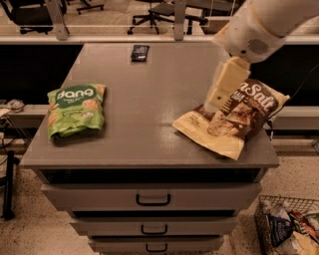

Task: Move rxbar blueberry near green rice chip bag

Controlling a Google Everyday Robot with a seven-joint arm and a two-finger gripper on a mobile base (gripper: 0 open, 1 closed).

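Note:
The rxbar blueberry (pixel 140 52) is a small dark navy wrapper lying flat near the far edge of the grey cabinet top (pixel 149 99). The green rice chip bag (pixel 76 109) with white "dang" lettering lies at the front left. My gripper (pixel 227 84) is cream coloured and hangs from the white arm (pixel 264 25) at the right. It hovers above the upper left part of the brown-and-cream chip bag (pixel 239 122), well to the right of the rxbar and nearer than it, and holds nothing I can see.
The brown-and-cream bag lies at the front right of the cabinet top. Drawers with dark handles (pixel 153 200) face me below. A wire basket (pixel 289 226) of packets stands on the floor at the lower right. Office chairs (pixel 159 12) stand behind the far rail.

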